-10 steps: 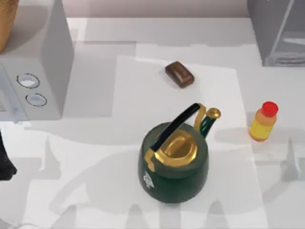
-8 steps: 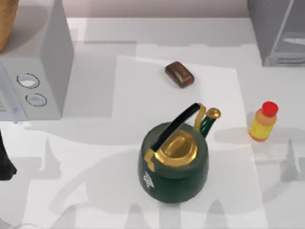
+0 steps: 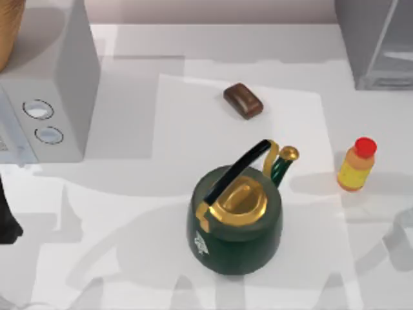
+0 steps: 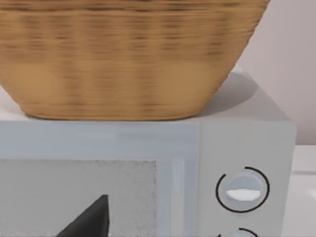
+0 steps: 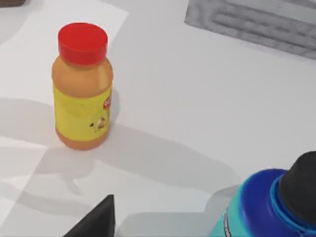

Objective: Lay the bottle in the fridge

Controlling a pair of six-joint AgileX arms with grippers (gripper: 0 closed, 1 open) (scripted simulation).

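Right gripper [image 5: 96, 219] low over the surface [image 3: 193, 45], seen from its own wrist camera as one dark tip at the frame edge; spread or pressed together, cannot tell. Ahead of it and apart from it, untouched: the bottle [image 5: 82, 86], upright on the surface, red cap on top, yellow label facing the gripper. Beyond the bottle as seen from this gripper, a grey textured panel [image 5: 256, 24], too partly shown to name. Close beside the gripper, nearer than the bottle, a blue-and-teal rounded thing with a black top [image 5: 261, 207], cut off by the frame.

From above: bottle [image 3: 357, 165] on the right side of the surface, well apart from the fridge [image 3: 377, 42] at the far right corner. Not in the fridge, not lying down. Green kettle [image 3: 235, 206] near the middle, spout toward the bottle but clear of it. Brown block [image 3: 243, 100] farther back, alone.

Left gripper [image 4: 89, 219] parked at the left side, facing the front of the light-grey box with dials [image 4: 243, 190]; again one dark tip in view, state not to be told. Woven basket [image 4: 123, 59] resting on top of that box, above the gripper.
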